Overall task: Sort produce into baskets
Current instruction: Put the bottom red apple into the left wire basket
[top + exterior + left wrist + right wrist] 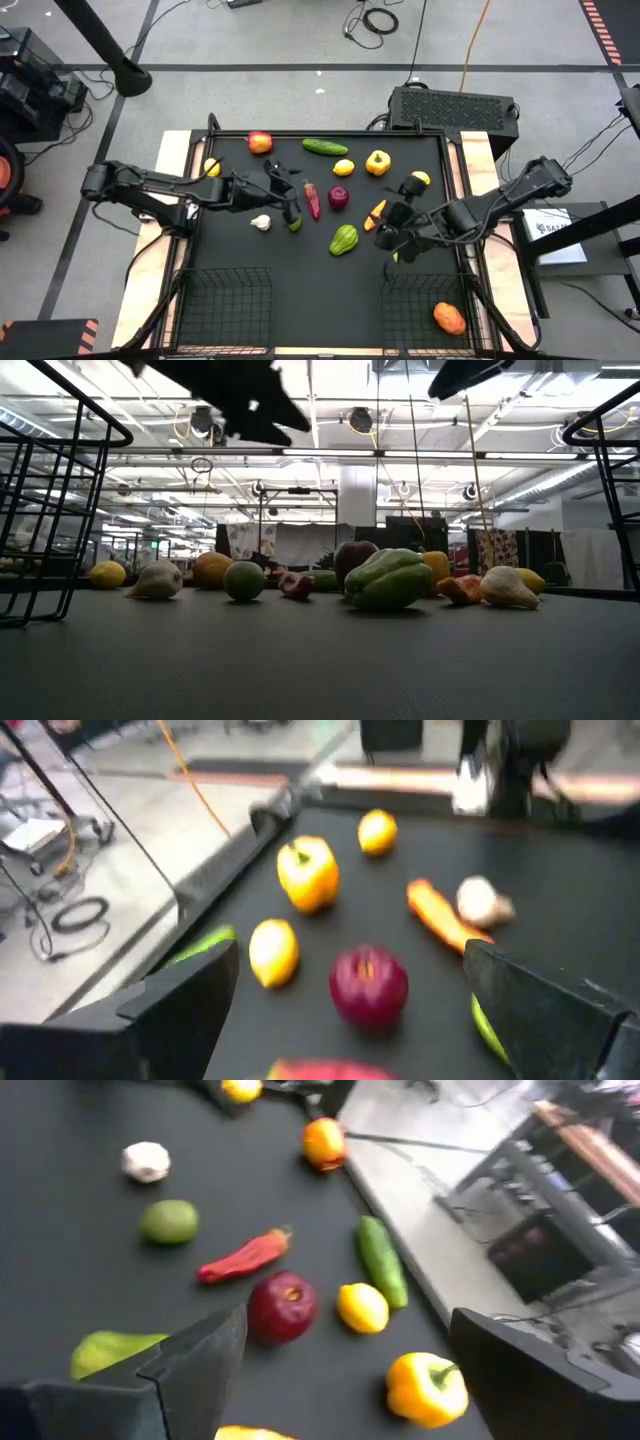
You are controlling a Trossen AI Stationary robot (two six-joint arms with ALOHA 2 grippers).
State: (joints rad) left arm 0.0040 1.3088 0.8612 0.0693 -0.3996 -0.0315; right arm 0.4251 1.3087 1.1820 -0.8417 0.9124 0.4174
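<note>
The produce lies loose on the black mat [250, 255]: red apple [260, 142], cucumber [324, 147], lemons [343, 167] [421, 179] [211, 167], yellow pepper [377, 162], dark red apple [339, 197], red chili [312, 199], carrot [376, 213], green pepper [343, 240], lime [295, 225], garlic [261, 222]. Two black wire baskets stand at the near edge, the left basket [225, 305] and the right basket [415, 300]. My left gripper [287, 197] is open and empty above the chili and lime. My right gripper [392, 238] is open and empty above the mat, beside the carrot.
An orange fruit [449, 318] lies in the right basket. A second garlic [480, 902] lies by the carrot [440, 915]. A black grilled box [455, 105] stands beyond the table's far right corner. Bare mat lies between the produce and the baskets.
</note>
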